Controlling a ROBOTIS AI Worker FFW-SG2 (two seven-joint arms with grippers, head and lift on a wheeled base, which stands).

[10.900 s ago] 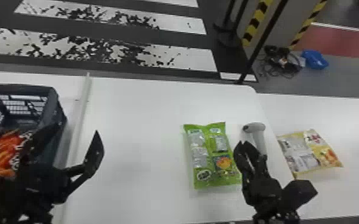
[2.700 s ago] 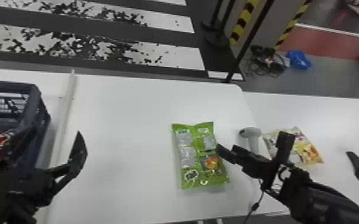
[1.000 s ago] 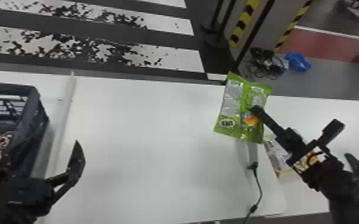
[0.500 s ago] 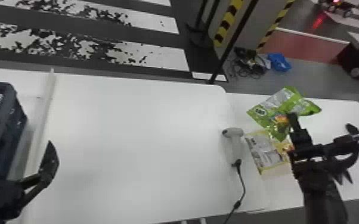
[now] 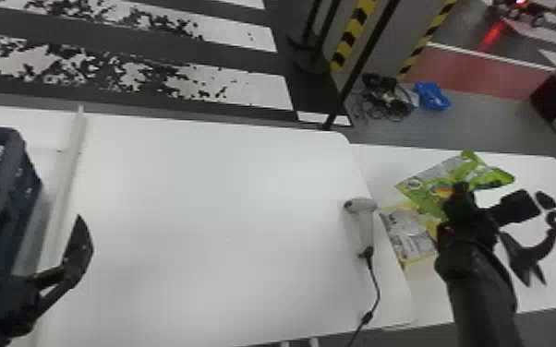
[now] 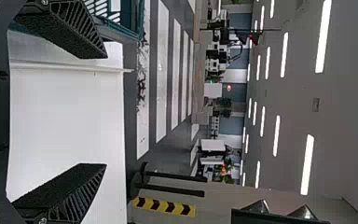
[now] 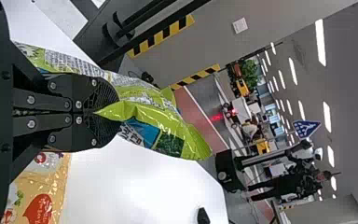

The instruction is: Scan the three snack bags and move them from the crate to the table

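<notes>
In the head view my right gripper (image 5: pixel 461 191) holds the green snack bag (image 5: pixel 422 184) above the right-hand table, partly over the yellow snack bag (image 5: pixel 413 237). Seen from the right wrist, the gripper (image 7: pixel 114 113) is shut on the middle of the green bag (image 7: pixel 172 122); the yellow bag (image 7: pixel 39 198) lies beside it. The grey scanner (image 5: pixel 362 226) rests near the white table's right edge. At the far left, my left gripper (image 5: pixel 37 219) is open beside the dark blue crate (image 5: pixel 23 184). Its two fingers stand wide apart in the left wrist view (image 6: pixel 105 111), nothing between them.
A pale raised bar (image 5: pixel 67 170) runs between the crate and the white table (image 5: pixel 208 221). The scanner's cable (image 5: pixel 376 286) hangs toward the near edge. Black curved objects (image 5: pixel 528 258) stand at the right, close to my right arm. A dark pole (image 5: pixel 365 55) rises behind the tables.
The green bag, earlier lying on the white table, was gripped by my right gripper, lifted and carried right past the scanner. The view has turned rightward, so the crate shows farther left.
</notes>
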